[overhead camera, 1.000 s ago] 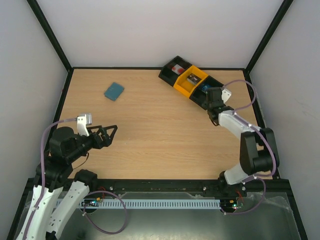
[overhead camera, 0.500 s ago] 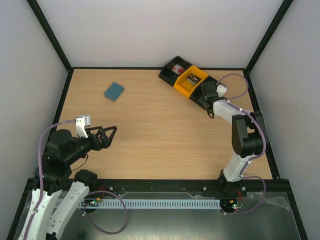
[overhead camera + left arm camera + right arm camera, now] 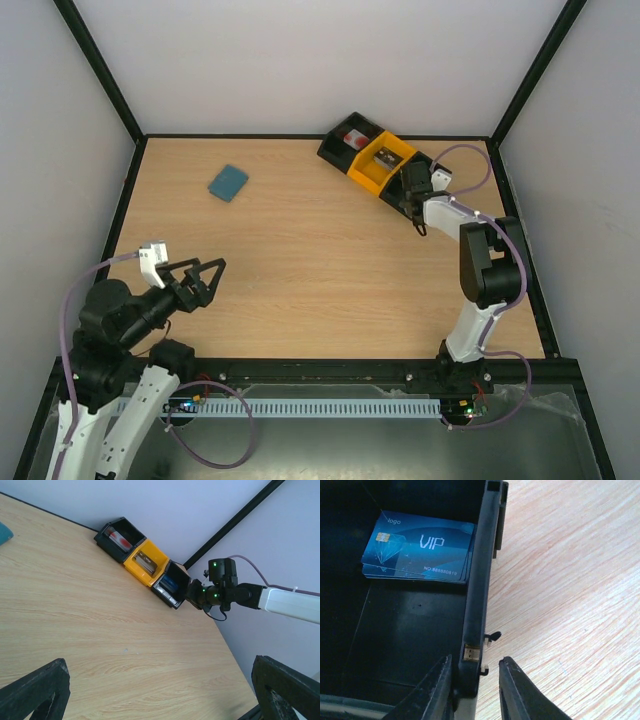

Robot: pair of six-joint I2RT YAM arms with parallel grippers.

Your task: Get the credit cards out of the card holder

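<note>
One blue card (image 3: 417, 550) reads "VIP" and "logo".

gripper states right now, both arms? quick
Left gripper: open, holding nothing.
Right gripper: jaws straddle the black bin wall, narrowly apart; clamped on it or not, cannot tell.

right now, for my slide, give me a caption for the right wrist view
Right pincer straddles the black bin's wall, with blue VIP cards lying inside the bin.
</note>
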